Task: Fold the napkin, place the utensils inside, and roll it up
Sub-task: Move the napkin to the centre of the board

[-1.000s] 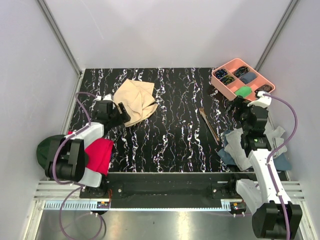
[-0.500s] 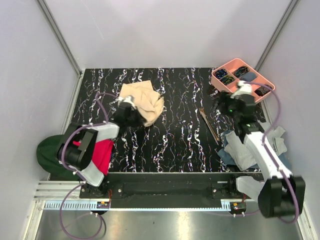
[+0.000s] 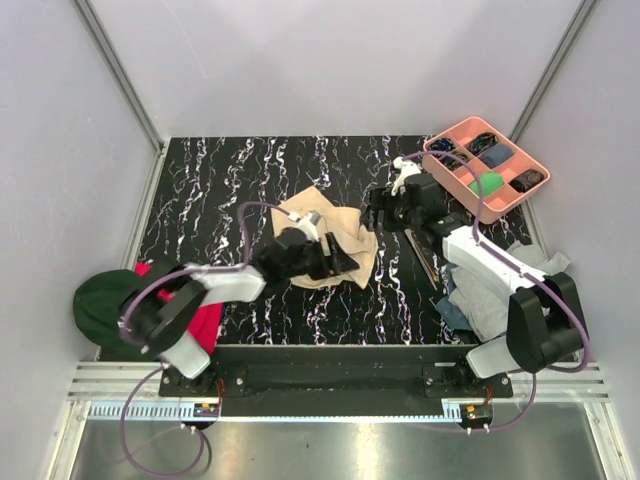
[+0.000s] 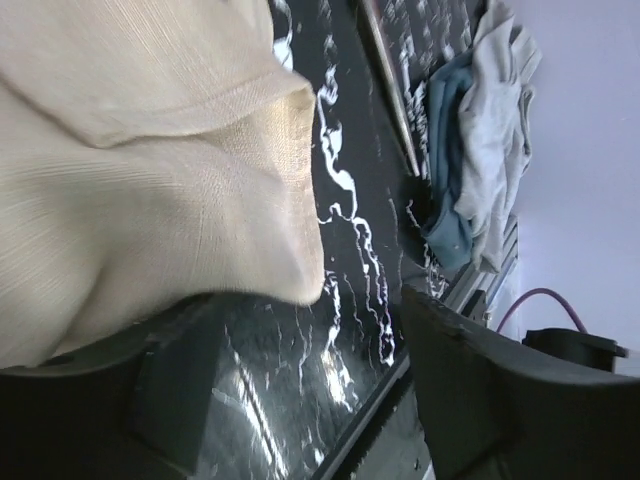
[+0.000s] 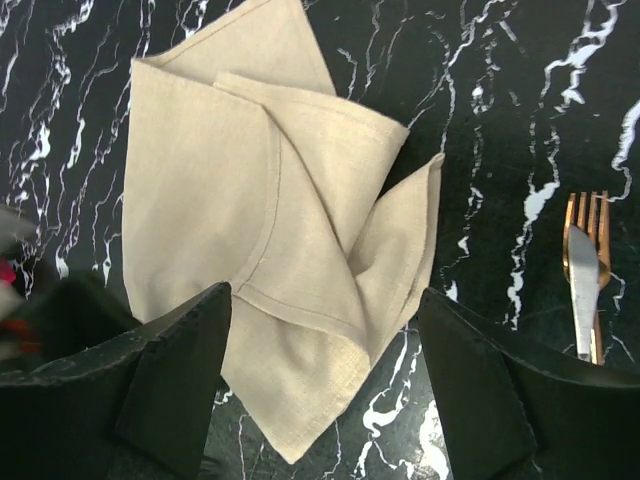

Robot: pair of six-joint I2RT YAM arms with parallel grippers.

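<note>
The beige napkin (image 3: 325, 232) lies crumpled and partly folded on the black marbled table, near the middle. My left gripper (image 3: 340, 262) sits at its near right edge, jaws wide open, with the cloth bulging over one finger in the left wrist view (image 4: 150, 170). My right gripper (image 3: 378, 208) hovers at the napkin's far right edge, open and empty. Its wrist view shows the napkin (image 5: 260, 220) between the fingers. The utensils (image 3: 420, 250), a bronze fork and knife, lie to the right of the napkin and show in the right wrist view (image 5: 583, 280) and the left wrist view (image 4: 390, 85).
A pink compartment tray (image 3: 515, 190) stands at the back right. Grey and blue cloths (image 3: 490, 290) are piled at the near right, also in the left wrist view (image 4: 470, 130). A red cloth (image 3: 200, 310) and a dark green object (image 3: 98, 305) lie at the near left.
My left arm has swept right toward the table's middle and the napkin has moved with it. My right arm has swung left from beside the tray to the napkin's edge.
</note>
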